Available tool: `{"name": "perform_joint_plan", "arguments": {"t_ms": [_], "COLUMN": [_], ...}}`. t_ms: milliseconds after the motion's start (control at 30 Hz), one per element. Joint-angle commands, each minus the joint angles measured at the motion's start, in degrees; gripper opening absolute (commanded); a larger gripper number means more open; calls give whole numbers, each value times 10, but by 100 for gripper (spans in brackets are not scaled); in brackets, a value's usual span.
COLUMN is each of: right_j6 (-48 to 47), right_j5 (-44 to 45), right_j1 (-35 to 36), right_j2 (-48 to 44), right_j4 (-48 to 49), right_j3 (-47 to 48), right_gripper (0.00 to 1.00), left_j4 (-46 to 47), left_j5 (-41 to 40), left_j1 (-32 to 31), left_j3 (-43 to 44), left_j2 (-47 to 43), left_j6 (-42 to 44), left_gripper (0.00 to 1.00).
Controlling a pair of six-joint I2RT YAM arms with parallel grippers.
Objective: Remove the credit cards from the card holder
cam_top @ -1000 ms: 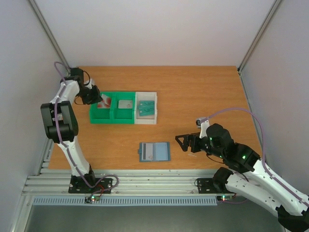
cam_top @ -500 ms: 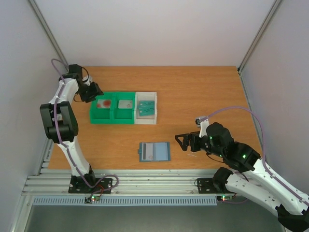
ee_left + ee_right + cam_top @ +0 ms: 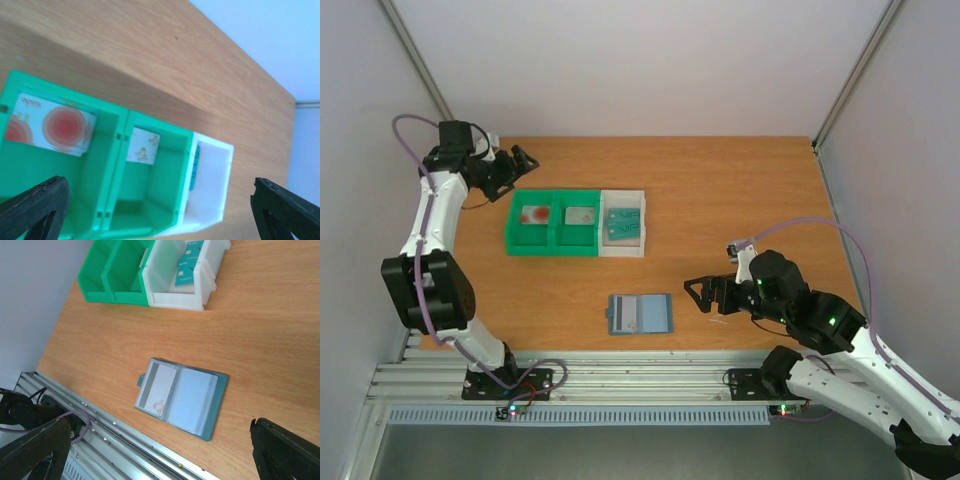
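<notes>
Left wrist view puts the left gripper [image 3: 518, 165] with its jaws spread wide and nothing between them, its 2 dark fingertips [image 3: 32, 207] at the lower corners of the picture. It hangs over the far-left corner of the bench [image 3: 740, 190], just beyond the far edge of the green tray [image 3: 552, 247]. The tray's 2 compartments each hold 1 loose card: a red-marked card [image 3: 50, 127] in the left one and a pale card [image 3: 142, 146] in the right one. The white tray [image 3: 622, 249] touches the green tray's right side and holds 2 teal cards [image 3: 187, 265]. The right gripper [image 3: 695, 296] is also spread and empty. It hangs well above the near-right part of the bench, pointing left, with bare wood between it and the card holder [image 3: 640, 314]. The holder lies open and flat close to the near edge, about midway along it, its near side running parallel to the metal rail [image 3: 620, 375]. A tucked card [image 3: 157, 390] shows in its left pocket. A strip of bare wood separates the holder from the trays, and the far-right corner is bare wood too.
</notes>
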Motion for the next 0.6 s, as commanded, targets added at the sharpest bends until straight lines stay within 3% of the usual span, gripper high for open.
{"name": "perform_joint_plan", "arguments": {"t_ms": [0, 200, 333, 567], "right_j6": [10, 29, 53, 71], "right_j5": [26, 34, 50, 51], "right_j1": [3, 3, 3, 3], "right_j2": [22, 23, 42, 68], "right_j4": [-49, -58, -58, 5], "right_j3": [38, 45, 38, 3], "right_gripper": [98, 99, 97, 92], "left_j4": [80, 173, 171, 179], "left_j5": [113, 180, 183, 158], "left_j1": [-1, -11, -46, -136], "left_j3": [-90, -208, -259, -345], "left_j2": [-56, -128, -164, -256], "left_j6": [-40, -101, -100, -100], "left_gripper": [99, 99, 99, 84]}}
